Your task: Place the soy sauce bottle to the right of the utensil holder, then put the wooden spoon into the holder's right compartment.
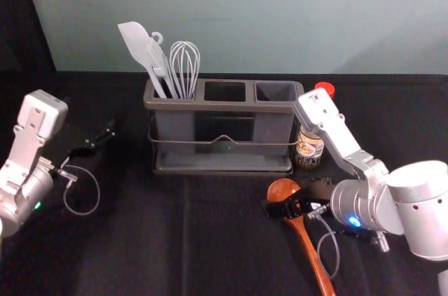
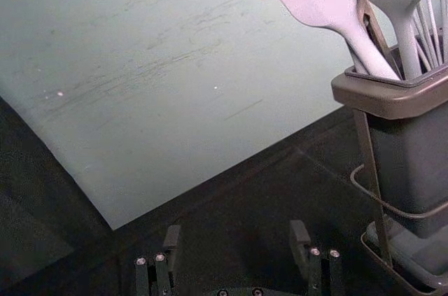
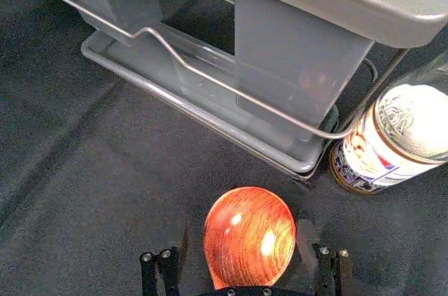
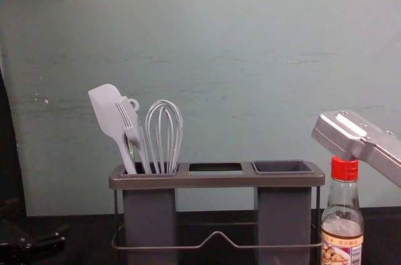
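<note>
The wooden spoon [image 1: 309, 250] lies on the counter [image 1: 126, 240] in front of the utensil holder, its handle running toward the near edge. The right claw [image 3: 243, 233] is low over it, open, with a finger on either side of the bowl; no grip is seen. Off by the holder's left side, the left claw [image 2: 236, 229] is idle and open. Farther on, the soy sauce bottle [image 4: 342, 221] stands upright just beside the right end of the utensil holder [image 1: 224, 106], so the first half of the task looks done. What remains is to grasp the spoon, lift it and lower it into the right compartment [image 1: 276, 91], which has nothing standing in it; the spatula [image 4: 108, 114] and whisk [image 4: 165, 136] are in the left one. The head view has the right arm across part of the bottle, while the chest view shows its red cap and glass neck. The right wrist view shows the spoon's bowl between the fingers, which the head view leaves unclear.
</note>
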